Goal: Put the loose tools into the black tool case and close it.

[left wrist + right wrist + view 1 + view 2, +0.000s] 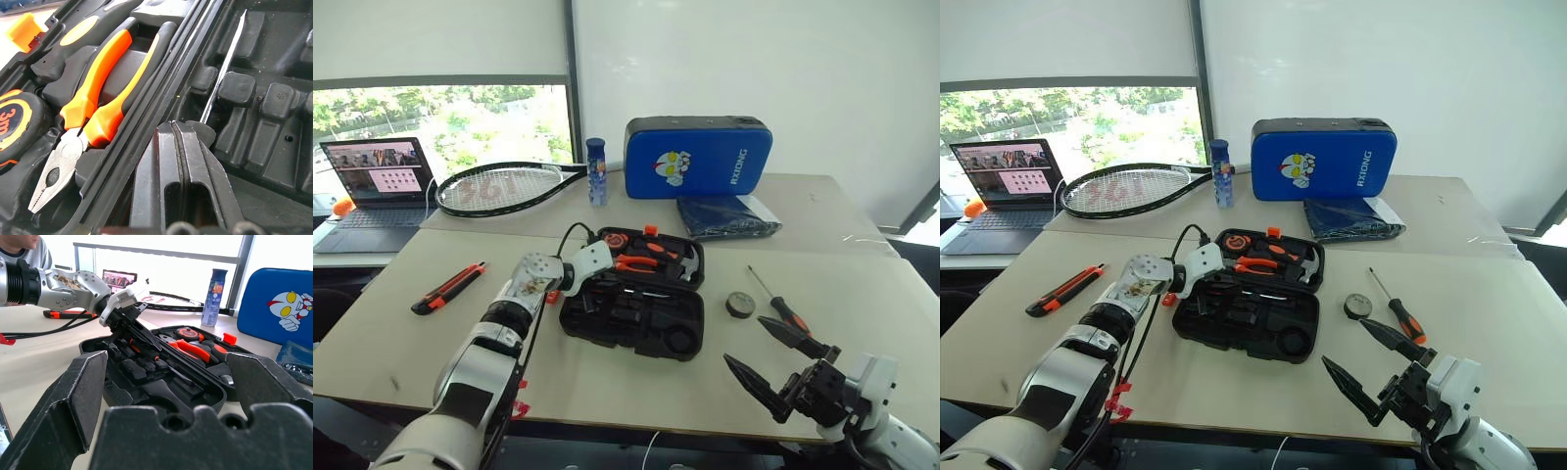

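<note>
Two loose tools flank your open case (636, 308): knife (448, 288) left, screwdriver (781, 305) right. Pliers (88, 117) sit inside. Left gripper (188, 142) hovers closed over a screwdriver; right gripper (766, 360) gapes empty.

I see the black tool case (636, 308) lying open on the table, its lid half holding orange-handled pliers (93, 105), a tape measure (14, 127) and a hammer (683, 262) in their moulded slots. A screwdriver (222, 73) lies slanted across the slots of the near half, its handle end beneath my left hand (188, 142), whose fingers are pressed together. An orange-black utility knife (448, 288) lies flat, well to the left of the case. To the right sit a small black tape roll (739, 305) and, just beside it, a second orange-black screwdriver (780, 304).
</note>
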You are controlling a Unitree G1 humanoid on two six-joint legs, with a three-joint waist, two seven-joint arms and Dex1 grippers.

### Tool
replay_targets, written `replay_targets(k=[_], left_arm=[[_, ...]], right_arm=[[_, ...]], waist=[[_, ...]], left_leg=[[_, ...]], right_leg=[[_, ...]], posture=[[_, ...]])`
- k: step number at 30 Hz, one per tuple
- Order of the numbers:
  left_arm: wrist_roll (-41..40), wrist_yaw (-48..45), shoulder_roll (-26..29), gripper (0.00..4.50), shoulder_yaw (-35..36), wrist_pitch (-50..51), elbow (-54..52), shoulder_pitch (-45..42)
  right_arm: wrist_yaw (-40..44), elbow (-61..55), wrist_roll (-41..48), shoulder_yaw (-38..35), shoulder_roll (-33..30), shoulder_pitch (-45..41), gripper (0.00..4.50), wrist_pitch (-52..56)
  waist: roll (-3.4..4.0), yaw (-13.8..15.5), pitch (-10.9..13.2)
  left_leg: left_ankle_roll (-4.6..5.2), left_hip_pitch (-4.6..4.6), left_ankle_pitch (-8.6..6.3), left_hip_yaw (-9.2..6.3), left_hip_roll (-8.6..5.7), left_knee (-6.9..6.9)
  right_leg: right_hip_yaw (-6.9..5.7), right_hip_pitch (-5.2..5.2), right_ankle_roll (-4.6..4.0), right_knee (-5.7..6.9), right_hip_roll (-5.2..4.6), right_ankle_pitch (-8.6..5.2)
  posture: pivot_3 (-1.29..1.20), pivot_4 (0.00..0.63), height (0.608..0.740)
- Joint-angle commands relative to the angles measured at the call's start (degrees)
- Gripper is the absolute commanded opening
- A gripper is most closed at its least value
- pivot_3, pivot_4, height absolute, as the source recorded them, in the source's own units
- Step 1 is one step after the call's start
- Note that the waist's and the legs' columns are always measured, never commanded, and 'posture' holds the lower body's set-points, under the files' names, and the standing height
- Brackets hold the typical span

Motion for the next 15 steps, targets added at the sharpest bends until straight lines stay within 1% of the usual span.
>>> replay_targets(k=[1, 4, 5, 6, 7, 8, 9, 11, 12, 13, 15], left_arm=[[-5.66, -6.09, 1.21, 0.05, 3.39, -0.45, -3.56, 2.49], [-12.39, -12.62, 4.14, 0.05, 7.90, 1.43, -8.34, 3.71], [-14.05, -14.14, 5.24, 0.28, 9.25, 1.28, -9.32, 4.12], [-17.57, -18.10, 6.78, 0.57, 11.03, 3.85, -11.92, 5.14], [-20.54, -19.94, 8.05, 0.75, 13.02, 6.30, -14.09, 5.94], [-22.63, -21.22, 9.45, 1.01, 14.46, 8.16, -16.18, 6.92], [-23.99, -22.57, 10.94, 1.44, 15.34, 9.20, -18.17, 8.12], [-26.47, -26.41, 13.96, 1.96, 16.82, 9.64, -21.67, 11.64], [-26.94, -27.61, 15.73, 2.47, 17.35, 9.52, -23.40, 13.91], [-27.24, -28.17, 16.88, 2.73, 17.66, 9.57, -24.67, 15.48], [-30.89, -31.60, 21.37, 3.44, 19.40, 14.81, -29.29, 21.30]], right_arm=[[-0.28, -0.43, 1.33, -3.02, 0.05, 0.22, 4.50, -0.93], [0.39, 0.11, 3.34, -6.62, -0.83, 1.86, 4.50, -0.53], [0.88, 0.41, 3.99, -7.91, -1.13, 2.67, 4.50, -0.38], [1.92, 1.01, 4.27, -9.40, -1.59, 4.18, 4.50, -0.47], [2.92, 1.73, 4.34, -10.69, -1.87, 5.61, 4.50, -0.81], [3.56, 2.48, 4.44, -11.87, -1.92, 6.95, 4.50, -0.99], [4.11, 3.30, 4.30, -12.91, -1.87, 8.15, 4.50, -1.31], [4.48, 5.10, 3.54, -15.09, -1.04, 9.93, 4.50, -2.59], [4.39, 6.08, 3.06, -16.15, -0.48, 10.74, 4.50, -3.28], [4.31, 6.69, 2.76, -16.79, -0.09, 11.23, 4.50, -3.73], [3.81, 8.99, 1.58, -18.71, 1.54, 13.02, 4.50, -5.43]], waist=[[0.00, -0.01, 0.00], [-0.01, -0.07, 0.01], [-0.02, -0.14, 0.02], [-0.02, -0.17, 0.02], [-0.02, -0.21, 0.02], [-0.02, -0.24, 0.02], [-0.02, -0.22, 0.02], [0.02, -0.23, 0.00], [0.04, -0.27, -0.01], [0.08, -0.33, -0.03], [0.10, -0.33, -0.04]], left_leg=[[0.00, -0.03, 0.00, 0.00, 0.00, 0.00], [0.00, -0.21, 0.00, 0.00, 0.01, -0.02], [0.00, -0.34, 0.00, 0.00, 0.01, -0.02], [0.00, -0.43, 0.00, 0.00, 0.01, -0.02], [0.00, -0.54, 0.00, 0.00, 0.01, -0.02], [0.00, -0.69, 0.00, 0.00, 0.02, -0.02], [0.01, -0.81, 0.00, -0.01, 0.03, -0.02], [0.02, -0.81, 0.00, -0.03, 0.07, -0.03], [0.02, -0.78, -0.01, -0.01, 0.05, -0.04], [0.02, -0.75, -0.01, 0.02, 0.06, -0.05], [0.02, -0.64, -0.01, 0.06, 0.07, -0.05]], right_leg=[[0.00, -0.03, -0.01, 0.00, 0.00, 0.00], [0.00, -0.22, -0.17, 0.00, 0.00, 0.10], [0.00, -0.36, -0.36, 0.00, 0.00, 0.21], [0.00, -0.47, -0.39, 0.02, 0.00, 0.23], [0.00, -0.61, -0.40, 0.03, 0.01, 0.23], [0.01, -0.77, -0.41, 0.07, 0.01, 0.24], [0.00, -0.88, -0.42, 0.09, 0.01, 0.25], [-0.03, -0.89, -0.44, 0.08, 0.02, 0.24], [-0.01, -0.87, -0.44, 0.07, 0.01, 0.24], [0.02, -0.84, -0.44, 0.06, 0.00, 0.24], [0.06, -0.77, -0.44, 0.08, -0.01, 0.23]], posture=[[0.00, 0.150, 0.740], [0.00, 0.150, 0.740], [0.00, 0.150, 0.740], [0.00, 0.150, 0.740], [0.00, 0.150, 0.740], [0.00, 0.150, 0.740], [0.00, 0.150, 0.740], [0.00, 0.150, 0.740], [0.00, 0.150, 0.740], [0.00, 0.150, 0.740], [0.00, 0.150, 0.740]])
